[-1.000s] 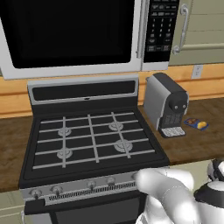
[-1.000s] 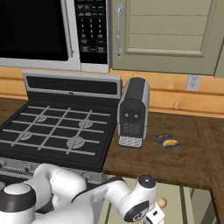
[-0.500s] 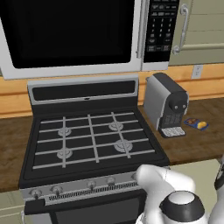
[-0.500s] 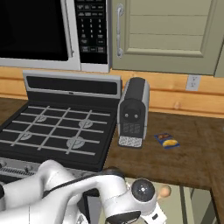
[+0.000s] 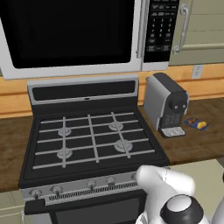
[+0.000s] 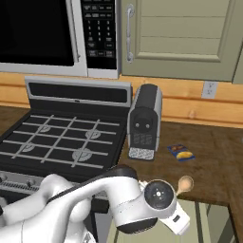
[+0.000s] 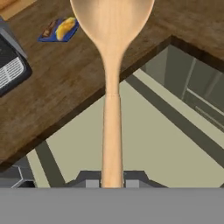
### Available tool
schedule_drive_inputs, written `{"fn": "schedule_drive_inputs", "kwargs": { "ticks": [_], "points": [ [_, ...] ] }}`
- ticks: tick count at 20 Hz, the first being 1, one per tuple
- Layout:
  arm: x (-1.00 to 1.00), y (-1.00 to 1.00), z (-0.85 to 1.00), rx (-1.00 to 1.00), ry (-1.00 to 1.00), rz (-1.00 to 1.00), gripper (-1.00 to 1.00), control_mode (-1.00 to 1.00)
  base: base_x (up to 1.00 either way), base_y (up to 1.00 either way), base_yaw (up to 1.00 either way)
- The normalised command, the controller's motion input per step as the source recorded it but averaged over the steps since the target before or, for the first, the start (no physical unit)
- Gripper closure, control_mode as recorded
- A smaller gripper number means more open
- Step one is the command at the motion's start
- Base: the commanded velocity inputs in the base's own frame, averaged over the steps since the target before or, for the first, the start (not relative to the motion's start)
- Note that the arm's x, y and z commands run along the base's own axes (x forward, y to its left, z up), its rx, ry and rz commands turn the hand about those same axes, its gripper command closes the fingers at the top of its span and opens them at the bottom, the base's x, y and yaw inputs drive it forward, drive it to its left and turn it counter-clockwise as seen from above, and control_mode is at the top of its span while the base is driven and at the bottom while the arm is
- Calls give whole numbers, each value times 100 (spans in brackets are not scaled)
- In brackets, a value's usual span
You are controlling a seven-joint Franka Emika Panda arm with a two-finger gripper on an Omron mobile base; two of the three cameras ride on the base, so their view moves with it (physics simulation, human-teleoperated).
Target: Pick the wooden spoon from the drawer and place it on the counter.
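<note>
Dark brown wood-grain counter (image 6: 213, 156) runs along a lighter wooden backsplash, with a black gas stove (image 5: 92, 140) set into it beneath a microwave (image 5: 74, 35). Just right of the stove a grey coffee machine (image 6: 144, 122) is seen standing upright on the counter, and a flat blue-and-yellow packet (image 6: 181, 152) lies near it, further to the right. Beige cabinet doors with silver handles are mounted above.

Below the counter's front edge, the pale beige-green drawer (image 7: 144, 144) is seen pulled out. The wooden spoon (image 7: 112, 65) is held by the gripper (image 7: 112, 180), whose two dark fingertips are closed against the handle's lower end. The handle rises over the drawer, and the round head is raised over the counter's front edge. In the right base view the spoon head shows just beyond the white wrist, above the counter edge.
</note>
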Motion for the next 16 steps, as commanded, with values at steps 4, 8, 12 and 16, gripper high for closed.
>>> {"fn": "schedule_drive_inputs", "kwargs": {
  "ticks": [4, 8, 12, 16],
  "points": [
    [100, -2, 13, 0, 6, 1, 100, -100, 0, 0, 0],
    [100, -23, 0, 3, 3, 1, 100, -100, 0, 0, 0],
    [85, -28, -6, 1, 14, 2, 100, -100, 0, 0, 0],
    [57, -6, -33, 0, 15, 2, 100, -100, 0, 0, 0]
  ]
}}
